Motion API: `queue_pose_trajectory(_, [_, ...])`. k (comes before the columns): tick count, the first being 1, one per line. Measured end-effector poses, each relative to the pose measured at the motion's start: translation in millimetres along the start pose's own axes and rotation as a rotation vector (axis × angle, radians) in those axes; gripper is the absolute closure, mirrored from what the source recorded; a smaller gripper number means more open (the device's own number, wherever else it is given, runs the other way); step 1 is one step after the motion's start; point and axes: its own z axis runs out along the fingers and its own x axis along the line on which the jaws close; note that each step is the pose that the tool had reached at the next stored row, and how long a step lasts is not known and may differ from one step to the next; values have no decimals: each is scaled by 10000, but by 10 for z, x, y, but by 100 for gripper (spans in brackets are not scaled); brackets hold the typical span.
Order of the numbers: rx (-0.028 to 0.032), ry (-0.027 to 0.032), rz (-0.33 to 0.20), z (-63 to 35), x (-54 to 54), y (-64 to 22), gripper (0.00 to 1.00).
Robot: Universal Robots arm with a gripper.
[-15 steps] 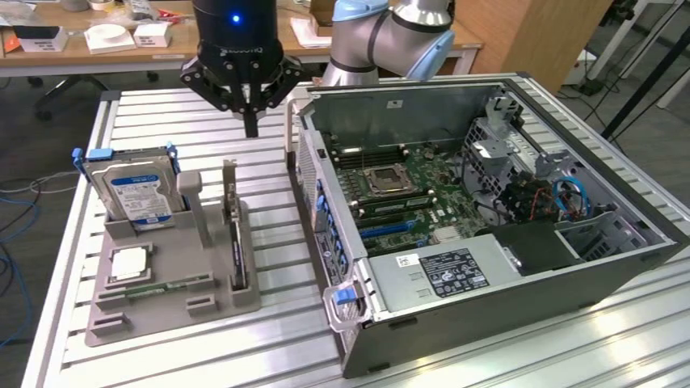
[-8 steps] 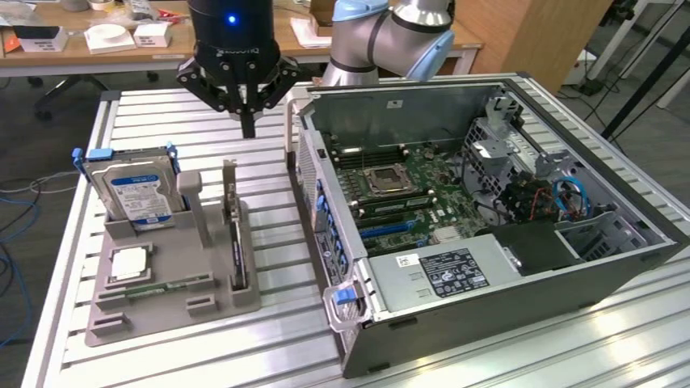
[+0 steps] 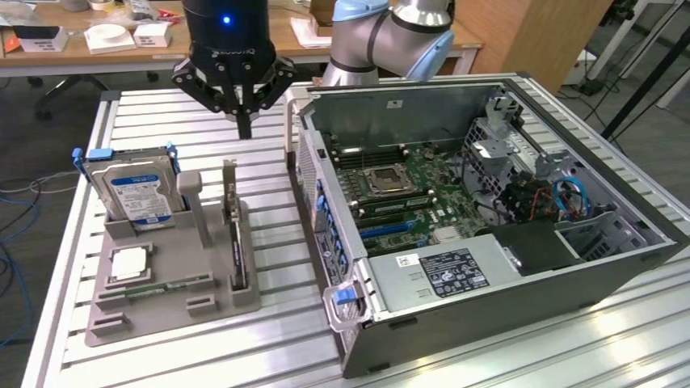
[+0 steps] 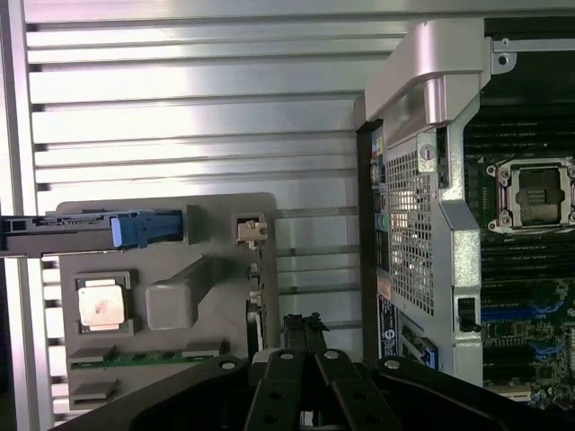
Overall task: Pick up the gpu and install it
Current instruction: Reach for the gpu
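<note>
I see the gripper (image 3: 245,128) w/ fingers pressed together, holding nothing. It hovers over the table (image 3: 151,121) just past the grey holder's (image 3: 161,311) edge at the bracket end. The gpu (image 3: 233,234) stands on edge in the holder's slot along the edge nearest the PC case (image 3: 485,267), untouched.

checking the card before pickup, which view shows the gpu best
The exterior view: the gpu stands on edge in the grey holder, with its dark face and silver bracket visible. The wrist view looks down on the gpu, giving just its thin top edge.
</note>
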Motion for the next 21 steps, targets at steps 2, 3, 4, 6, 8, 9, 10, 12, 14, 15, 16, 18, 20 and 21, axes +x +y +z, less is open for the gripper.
queue_pose_trajectory(2, [0,0,0,1,11,-1,89])
queue_pose_trajectory(3, [0,0,0,1,17,-2,89])
queue_pose_trajectory(4, [0,0,-1,2,22,-3,89])
queue_pose_trajectory(6, [0,0,-1,3,33,-4,89])
queue_pose_trajectory(8, [0,-1,-1,4,43,-5,89])
queue_pose_trajectory(9, [0,0,-1,4,48,-6,89])
queue_pose_trajectory(10, [0,0,0,4,52,-6,89])
queue_pose_trajectory(12, [0,0,-1,5,59,-7,89])
queue_pose_trajectory(14, [0,0,0,5,61,-7,89])
queue_pose_trajectory(15, [1,0,-1,5,61,-7,89])
queue_pose_trajectory(16, [0,0,0,5,61,-7,89])
queue_pose_trajectory(18, [0,0,0,5,64,-9,89])
queue_pose_trajectory(20, [0,0,-2,5,70,-12,89])
queue_pose_trajectory(21, [0,0,-2,5,73,-14,89])
